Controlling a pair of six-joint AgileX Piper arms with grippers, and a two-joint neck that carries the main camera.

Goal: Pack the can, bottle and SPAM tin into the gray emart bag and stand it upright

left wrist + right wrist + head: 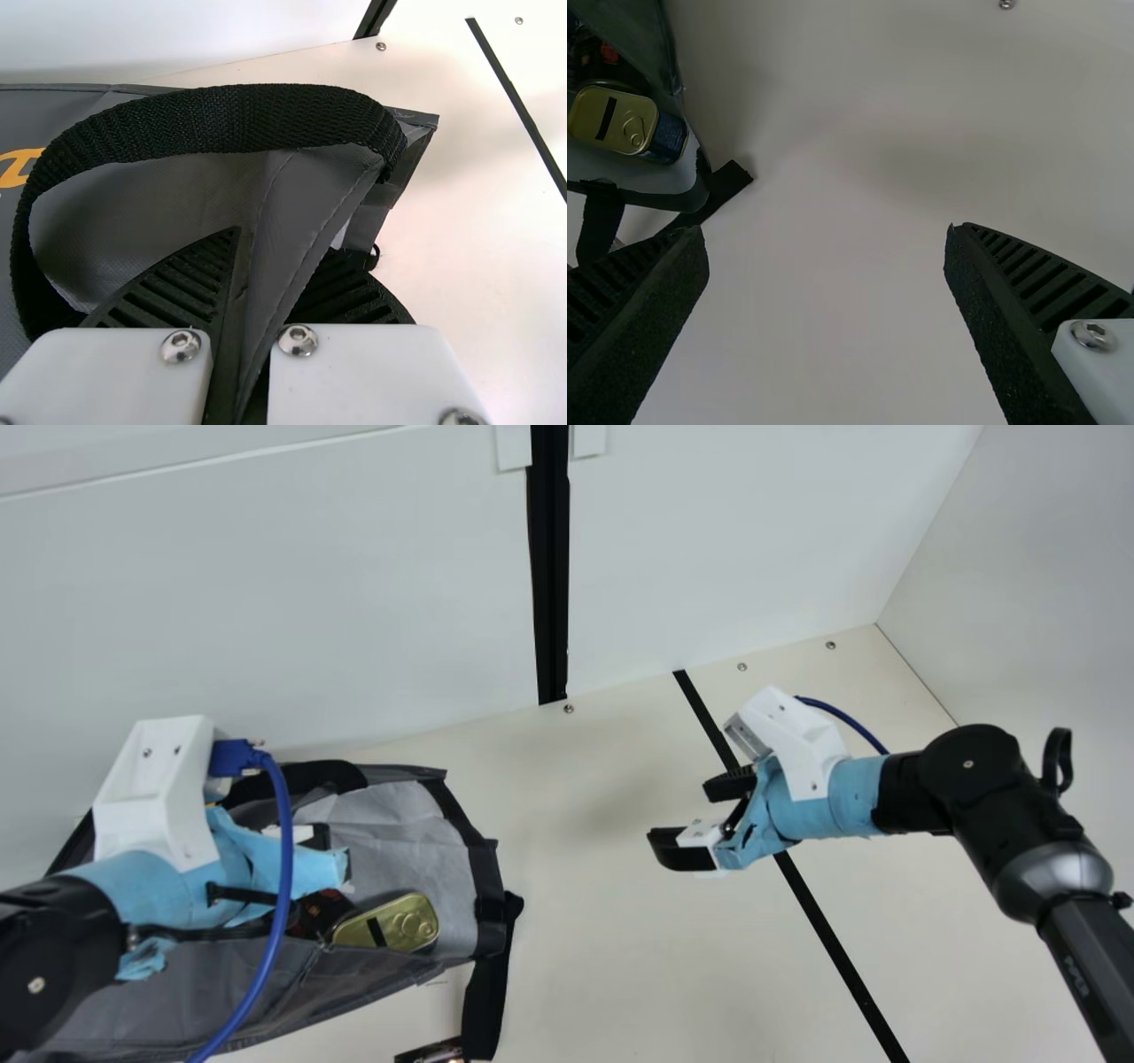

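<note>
and here the gray emart bag [230, 983] is seen with its mouth spread; inside, by the side wall, the spam tin [390, 926] is held, gold lid showing, with a dark, red-marked item [317, 912] tucked right beside it. a fold of the bag's wall is pinched between the fingers of the left gripper [288, 870], near the black handle [239, 115]. over the cream table [567, 974], well apart from the bag, the right gripper [680, 812] is held wide, nothing gripped.
</note>
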